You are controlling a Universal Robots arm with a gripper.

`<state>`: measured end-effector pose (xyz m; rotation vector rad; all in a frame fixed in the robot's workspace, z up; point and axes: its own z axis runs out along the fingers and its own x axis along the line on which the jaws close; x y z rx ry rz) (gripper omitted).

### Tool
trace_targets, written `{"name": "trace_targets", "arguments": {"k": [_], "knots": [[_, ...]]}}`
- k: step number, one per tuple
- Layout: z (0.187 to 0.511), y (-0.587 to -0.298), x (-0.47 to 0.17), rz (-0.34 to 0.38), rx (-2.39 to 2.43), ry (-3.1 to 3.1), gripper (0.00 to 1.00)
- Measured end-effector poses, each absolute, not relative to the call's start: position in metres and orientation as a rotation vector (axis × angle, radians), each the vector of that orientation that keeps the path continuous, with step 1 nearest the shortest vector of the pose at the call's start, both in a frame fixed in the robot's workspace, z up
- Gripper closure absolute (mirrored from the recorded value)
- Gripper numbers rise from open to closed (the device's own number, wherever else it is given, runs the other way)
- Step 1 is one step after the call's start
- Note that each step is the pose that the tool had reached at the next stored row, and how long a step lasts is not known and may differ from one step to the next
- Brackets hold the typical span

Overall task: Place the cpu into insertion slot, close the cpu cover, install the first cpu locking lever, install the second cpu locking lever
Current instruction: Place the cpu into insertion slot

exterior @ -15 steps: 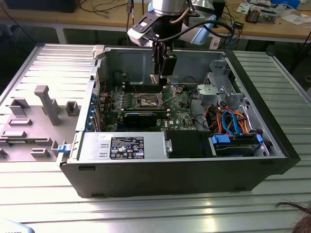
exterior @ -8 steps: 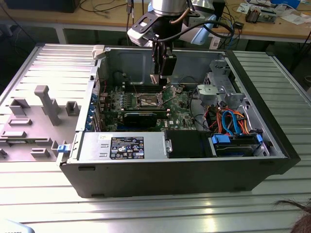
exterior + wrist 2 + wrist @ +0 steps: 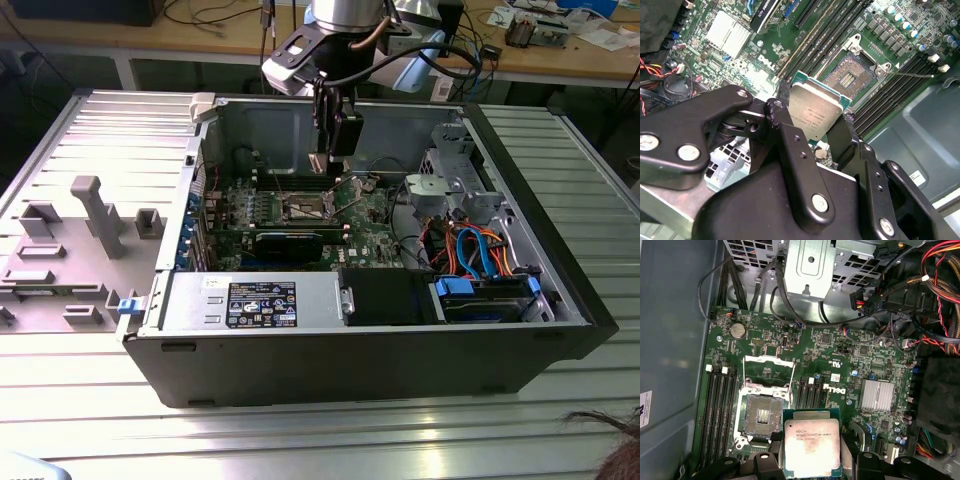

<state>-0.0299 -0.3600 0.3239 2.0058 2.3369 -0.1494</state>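
My gripper [image 3: 810, 120] [image 3: 812, 460] [image 3: 321, 160] is shut on the cpu [image 3: 815, 111] [image 3: 811, 442], a thin square chip with a pale silvery face, gripped by two opposite edges. It hangs above the green motherboard, just beside the insertion slot [image 3: 761, 415] [image 3: 849, 74] [image 3: 304, 208], not over it. The slot lies open with its dark pin field bare. The cpu cover [image 3: 767, 370], a silvery frame, is flipped up at one side of the slot. A thin wire locking lever [image 3: 910, 75] sticks out from the slot, unlatched.
Long memory slots [image 3: 720, 410] flank the socket. A finned heat sink [image 3: 878, 394] and a cable bundle [image 3: 900, 315] lie close by. The case walls [image 3: 290, 125] and drive cage [image 3: 455, 185] hem the board in. A grey fixture [image 3: 95, 215] stands at the exterior view's left.
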Motion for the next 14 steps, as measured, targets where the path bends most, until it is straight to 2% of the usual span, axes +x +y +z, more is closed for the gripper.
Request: {"name": "trace_targets", "arguments": {"k": [14], "knots": [[0.3233,-0.36,-0.0299,-0.15,2.014,2.331,0.45]]}}
